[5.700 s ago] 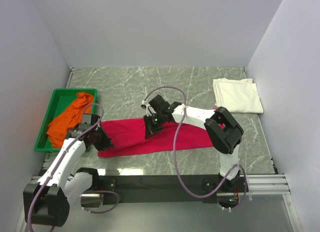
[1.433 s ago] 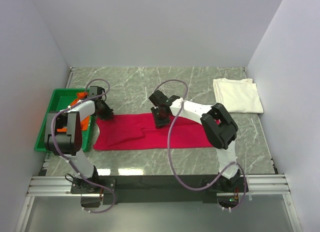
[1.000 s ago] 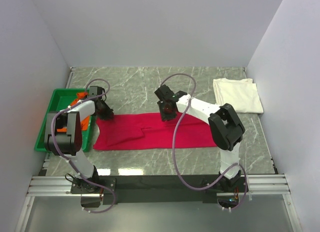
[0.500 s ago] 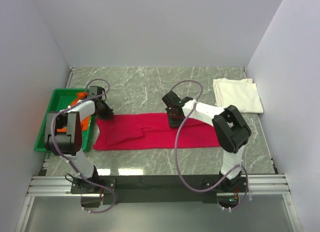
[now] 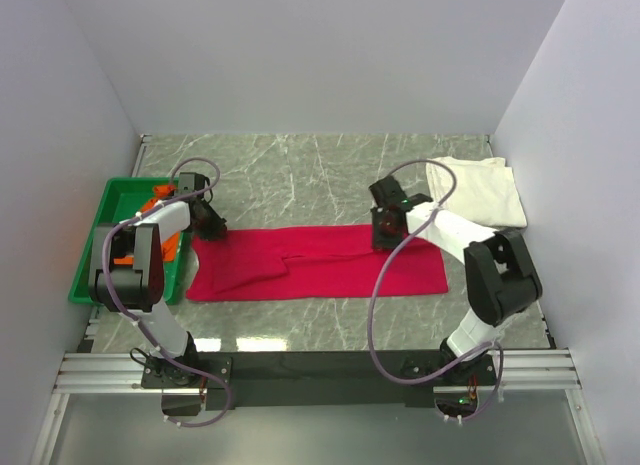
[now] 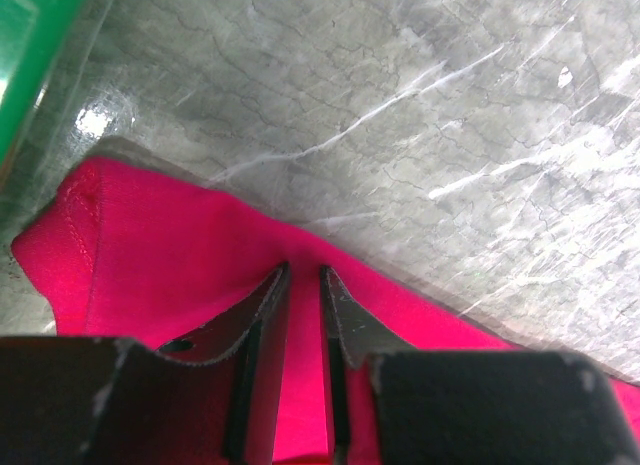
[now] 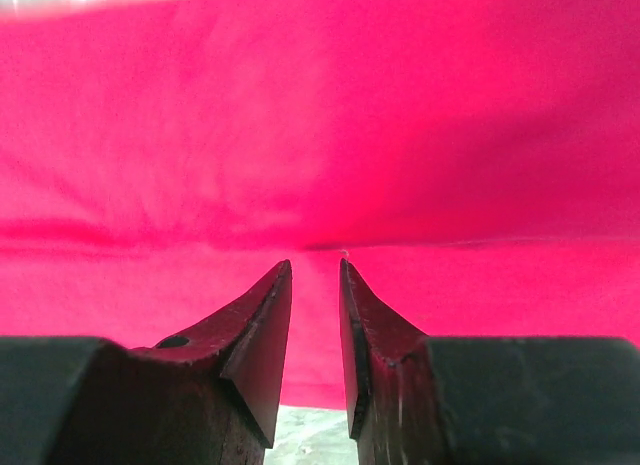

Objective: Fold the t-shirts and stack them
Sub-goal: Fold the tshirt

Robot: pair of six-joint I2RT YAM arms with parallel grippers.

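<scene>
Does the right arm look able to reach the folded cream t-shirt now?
Probably yes: the cream t-shirt lies close by the right gripper, only bare table between them. Its jaws look slightly open over the crimson t-shirt, so it needn't let go first.

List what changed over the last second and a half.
The right gripper slid rightward along the far edge of the red shirt, whose right end came into view. The left gripper stayed at its far-left corner; the white shirt, orange shirt and bin are unmoved.
</scene>
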